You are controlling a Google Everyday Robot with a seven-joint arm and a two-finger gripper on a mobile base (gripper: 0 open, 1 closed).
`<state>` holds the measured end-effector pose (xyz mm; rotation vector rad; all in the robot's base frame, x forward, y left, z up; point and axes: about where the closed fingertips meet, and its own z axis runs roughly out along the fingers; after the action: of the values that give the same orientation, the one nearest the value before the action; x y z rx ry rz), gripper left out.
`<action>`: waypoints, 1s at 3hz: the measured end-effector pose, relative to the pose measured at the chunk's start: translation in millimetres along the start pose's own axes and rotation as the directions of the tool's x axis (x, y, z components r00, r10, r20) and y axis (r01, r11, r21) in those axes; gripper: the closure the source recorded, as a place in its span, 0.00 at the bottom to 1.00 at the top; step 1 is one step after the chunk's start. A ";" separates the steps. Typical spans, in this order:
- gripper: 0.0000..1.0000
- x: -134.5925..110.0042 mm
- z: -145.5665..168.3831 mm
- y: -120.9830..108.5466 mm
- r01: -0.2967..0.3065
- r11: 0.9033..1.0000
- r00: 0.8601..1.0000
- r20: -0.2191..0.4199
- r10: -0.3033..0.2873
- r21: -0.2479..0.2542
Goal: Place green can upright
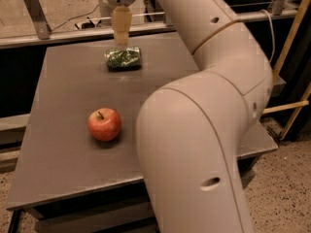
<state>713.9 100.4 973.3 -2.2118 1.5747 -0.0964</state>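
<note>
Lying on its side near the far edge of the flat grey tabletop [63, 91], the small dark green metal can with mottled pale print [123, 58] has its long axis running left to right across the table, so it is not upright. Directly over it hangs the pale cream gripper [121, 43], pointing down at a tilt from a rounded white wrist housing at the top of the view. Its lower end meets the upper edge of the can as I see it, though I cannot tell whether it touches the can or hovers just above it. From where I stand the gripper reads as one narrow tan column, and I cannot tell whether it is open or closed. The robot's thick, smooth off-white arm [214, 106] sweeps from the lower middle of the view up along the right side and over to the wrist, covering much of the table's right half. A round red apple with a short stem [104, 124] sits on the table well apart from the can, nearer the front and a little to the left. Behind the table runs a metal rail with an angled bracket [36, 8], and a speckled floor [282, 198] shows at the lower right.
</note>
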 end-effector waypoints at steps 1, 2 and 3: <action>0.00 -17.8 33.3 0.4 -0.012 0.999 0.999 -0.046 0.010 -0.048; 0.00 -9.7 65.9 12.6 -0.056 0.992 0.991 -0.123 0.042 -0.109; 0.00 3.2 88.4 23.1 -0.112 0.983 0.983 -0.162 0.088 -0.144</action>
<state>720.5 117.4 883.7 -2.2828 1.8313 -0.1249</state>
